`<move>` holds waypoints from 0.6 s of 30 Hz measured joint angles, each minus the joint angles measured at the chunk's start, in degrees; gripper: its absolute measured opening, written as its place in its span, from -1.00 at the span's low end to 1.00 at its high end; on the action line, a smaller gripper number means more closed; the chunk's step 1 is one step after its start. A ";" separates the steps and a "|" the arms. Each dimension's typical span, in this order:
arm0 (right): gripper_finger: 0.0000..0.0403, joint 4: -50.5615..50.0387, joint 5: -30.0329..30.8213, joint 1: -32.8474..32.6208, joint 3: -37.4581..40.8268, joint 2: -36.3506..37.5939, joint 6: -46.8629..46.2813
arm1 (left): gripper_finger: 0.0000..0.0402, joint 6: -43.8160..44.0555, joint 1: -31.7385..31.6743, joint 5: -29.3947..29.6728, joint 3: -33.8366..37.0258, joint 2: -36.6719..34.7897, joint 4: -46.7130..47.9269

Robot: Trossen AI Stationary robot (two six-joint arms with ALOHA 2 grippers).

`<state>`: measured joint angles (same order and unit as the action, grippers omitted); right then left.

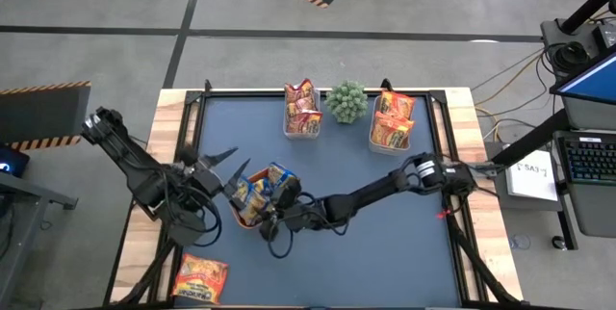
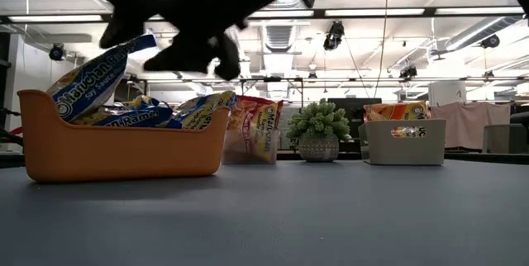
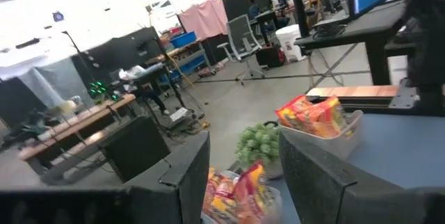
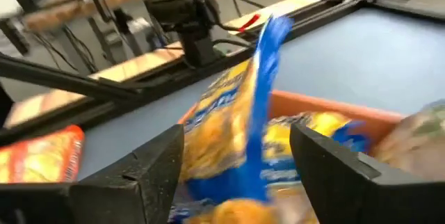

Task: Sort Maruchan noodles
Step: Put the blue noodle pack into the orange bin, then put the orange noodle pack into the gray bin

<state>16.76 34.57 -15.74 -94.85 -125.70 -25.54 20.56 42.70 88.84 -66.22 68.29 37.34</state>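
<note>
Reaching: your right gripper (image 1: 272,197) stretches low over the tray (image 2: 124,146), fingers spread around a yellow packet (image 4: 236,126).
Moving: your left gripper (image 1: 219,166) beside the tray, fingers apart, empty.

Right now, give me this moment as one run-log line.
right gripper: open over orange tray, yellow-blue packet between fingers | left gripper: open beside tray | stray packet: table's near-left corner

Two dark jointed arms (image 1: 125,161), black fingers (image 4: 142,172)
</note>
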 joint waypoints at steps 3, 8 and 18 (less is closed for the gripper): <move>0.29 -7.32 0.00 0.16 -0.02 3.01 3.43 | -0.22 2.97 0.00 -2.90 0.04 0.63 -0.01; 0.36 -25.79 -0.04 0.13 -0.02 9.49 8.91 | -0.22 8.47 0.00 -10.38 0.04 2.47 -0.18; 0.31 -44.82 0.47 -0.65 13.62 29.98 11.68 | -0.22 25.89 0.29 -37.73 -2.88 7.17 0.22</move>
<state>-28.07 35.04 -16.40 -81.22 -95.72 -13.86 46.45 42.98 51.10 -69.09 75.46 37.56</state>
